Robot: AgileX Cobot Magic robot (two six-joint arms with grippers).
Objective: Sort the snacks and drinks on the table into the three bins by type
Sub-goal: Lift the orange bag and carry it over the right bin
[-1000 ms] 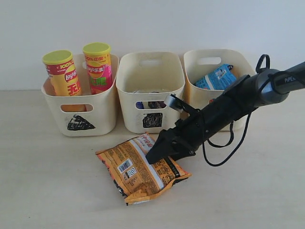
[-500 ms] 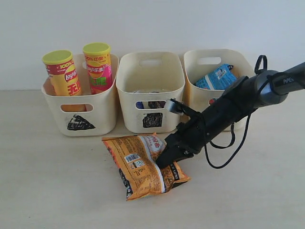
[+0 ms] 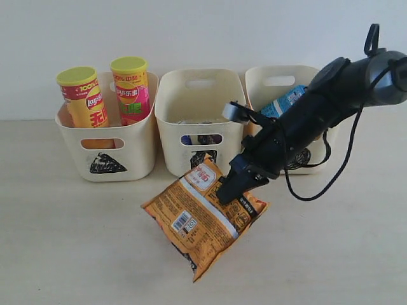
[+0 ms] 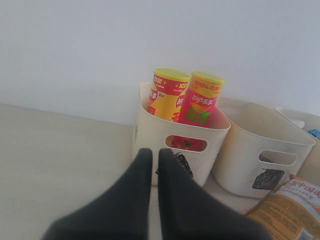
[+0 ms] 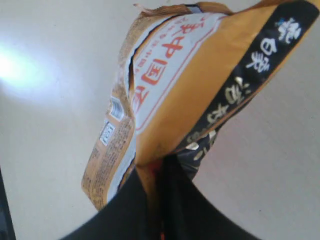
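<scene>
The right hand (image 3: 230, 190) is clamping tight on the orange-brown packet (image 3: 191, 222), dangling it before the square bin (image 3: 168, 127). The yellow-red can (image 3: 82, 98) and pink-green can (image 3: 131, 89) are standing in the triangle bin (image 3: 137, 159). The blue packet (image 3: 289, 101) is lying in the rightmost bin (image 3: 255, 127). The left hand (image 4: 154, 155) is hanging closed and empty.

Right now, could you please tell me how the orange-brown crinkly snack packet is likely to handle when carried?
The orange-brown crinkly snack packet is probably floppy: pinched at a fold in its face by the right gripper, it sags and creases. It looks puffy, so likely light for its size. The smooth film may slip from such a narrow pinch.
</scene>
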